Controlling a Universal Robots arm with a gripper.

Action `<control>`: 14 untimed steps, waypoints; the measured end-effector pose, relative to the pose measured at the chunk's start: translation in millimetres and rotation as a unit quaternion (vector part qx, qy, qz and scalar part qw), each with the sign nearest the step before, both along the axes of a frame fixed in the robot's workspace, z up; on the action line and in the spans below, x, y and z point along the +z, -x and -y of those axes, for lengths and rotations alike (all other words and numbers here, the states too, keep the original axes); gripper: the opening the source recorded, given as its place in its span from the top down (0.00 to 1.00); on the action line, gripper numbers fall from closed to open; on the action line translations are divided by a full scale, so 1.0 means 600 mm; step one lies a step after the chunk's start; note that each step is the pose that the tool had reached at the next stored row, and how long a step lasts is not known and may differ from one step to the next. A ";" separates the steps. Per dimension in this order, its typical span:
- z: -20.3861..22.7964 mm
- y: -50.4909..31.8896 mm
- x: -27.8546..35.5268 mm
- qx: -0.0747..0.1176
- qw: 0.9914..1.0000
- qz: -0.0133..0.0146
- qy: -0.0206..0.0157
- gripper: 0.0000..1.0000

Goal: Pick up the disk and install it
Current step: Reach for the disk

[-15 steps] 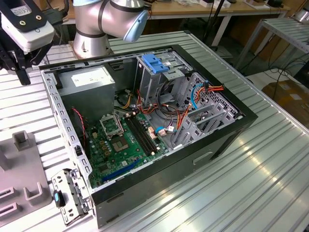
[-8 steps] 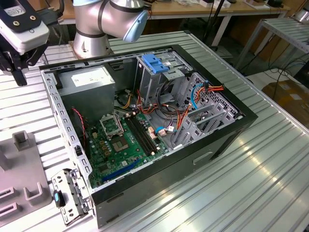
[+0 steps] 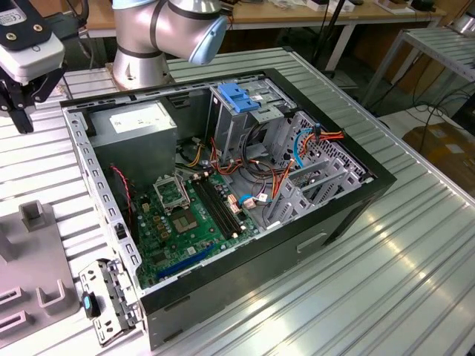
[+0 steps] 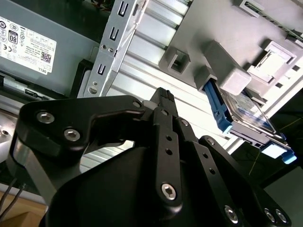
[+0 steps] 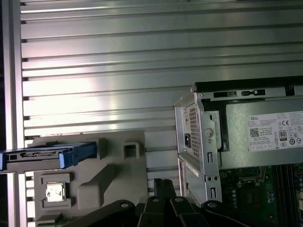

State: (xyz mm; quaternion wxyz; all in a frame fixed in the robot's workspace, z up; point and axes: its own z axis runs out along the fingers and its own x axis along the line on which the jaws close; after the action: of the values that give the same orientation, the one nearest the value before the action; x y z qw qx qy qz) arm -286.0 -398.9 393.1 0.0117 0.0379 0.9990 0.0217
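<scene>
The end effector (image 4: 163, 94) hangs above the worktop (image 5: 118, 71), outside the corner of the open computer case (image 3: 223, 285). In both wrist views its black linkages run to what looks like a single tip, so it seems drawn shut, though the angle is poor. It has hold of nothing.

Just beyond it lies the grey fixture (image 5: 113, 179) on the worktop, beside the case. The disk (image 4: 248, 111) stands on edge in a slot of that fixture. Blue rails frame it, and in the first wrist view (image 5: 47, 155) it is seen edge-on. It is apart from the end effector and untouched.

The pick-up has not been made, so I judge this to be the approach. A grasp would call for the jaws to part wide enough to span the disk and to line up with its narrow edge, clear of the fixture's posts.

Farther off, inside the case, are the power supply (image 3: 137, 130) and the metal drive cage (image 3: 249, 130) with its blue latch (image 3: 241, 96).

Counted: one end effector, one disk, one fixture, one case, one power supply, one cage, one latch.
</scene>
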 end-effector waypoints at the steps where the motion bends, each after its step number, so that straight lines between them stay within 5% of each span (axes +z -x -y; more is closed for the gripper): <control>1: 0.0000 0.003 0.000 0.000 1.000 0.000 0.000 0.89; 14: 0.0000 0.029 0.000 0.000 1.000 0.000 0.000 0.89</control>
State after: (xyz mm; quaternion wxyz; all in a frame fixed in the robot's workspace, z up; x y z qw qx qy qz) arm -303.6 -399.0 393.1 0.0117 0.0379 0.9990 0.0217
